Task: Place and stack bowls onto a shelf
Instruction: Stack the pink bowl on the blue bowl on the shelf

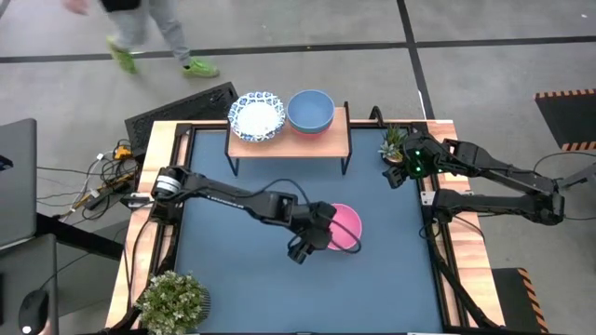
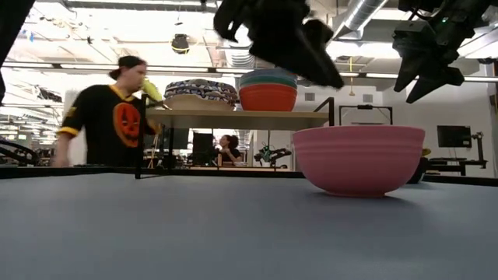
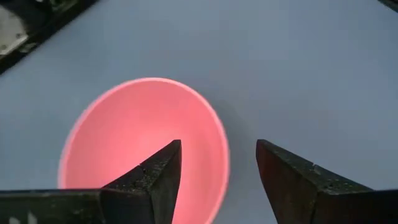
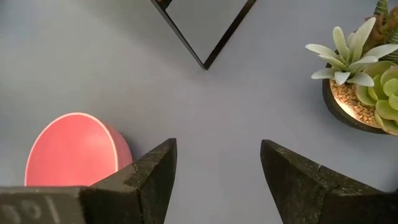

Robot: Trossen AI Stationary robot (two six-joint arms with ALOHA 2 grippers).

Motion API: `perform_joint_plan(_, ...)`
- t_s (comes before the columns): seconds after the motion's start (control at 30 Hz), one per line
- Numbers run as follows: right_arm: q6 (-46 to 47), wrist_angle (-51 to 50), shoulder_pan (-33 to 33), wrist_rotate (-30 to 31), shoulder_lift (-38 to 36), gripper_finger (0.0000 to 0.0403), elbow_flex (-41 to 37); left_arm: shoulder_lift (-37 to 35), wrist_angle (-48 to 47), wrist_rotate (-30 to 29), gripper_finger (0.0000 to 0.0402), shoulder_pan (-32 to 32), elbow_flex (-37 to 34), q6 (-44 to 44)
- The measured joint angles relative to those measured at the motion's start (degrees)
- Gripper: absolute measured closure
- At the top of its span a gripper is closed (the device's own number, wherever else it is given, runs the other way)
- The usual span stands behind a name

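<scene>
A red-pink bowl [image 1: 346,226] [image 2: 358,159] stands upright on the blue table mat, right of centre. My left gripper [image 1: 312,237] [image 3: 217,149] hovers open above its left rim, one finger over the hollow and one outside, clear of it in the low view [image 2: 280,31]. The wooden shelf [image 1: 289,140] stands at the far edge. On it rest a white bowl with a blue patterned rim [image 1: 256,114] and a pale blue bowl [image 1: 310,110] that tops a stack [image 2: 268,89]. My right gripper [image 1: 402,169] [image 4: 217,146] waits open by the right edge.
A small succulent pot [image 1: 395,142] [image 4: 364,87] sits at the far right corner, close to my right gripper. A bushy plant [image 1: 172,300] fills the near left corner. A person [image 2: 109,117] walks beyond the far edge. Bare mat lies between the shelf and the pink bowl.
</scene>
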Motion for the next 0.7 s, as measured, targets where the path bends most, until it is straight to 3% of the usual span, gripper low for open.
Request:
perform_joint_plan(0.27, 0.1, -0.2, 0.0, -0.5, 0.0, 0.0143, 0.0, -0.1, 8.0, -0.6, 0.0209, -0.5, -7.1, -1.5)
perform_joint_plan(0.5, 0.0, -0.4, 0.0, -1.4, 0.0, 0.0143, 0.0, 1.4, 8.0, -1.3, 0.0211, -0.5, -9.2, 0.7)
perform_joint_plan(0.7, 0.0, -1.1, 0.4, -1.5, 0.0, 0.0143, 0.0, 4.9, 8.6, -4.9, 0.0249, -0.5, -8.6, 2.8)
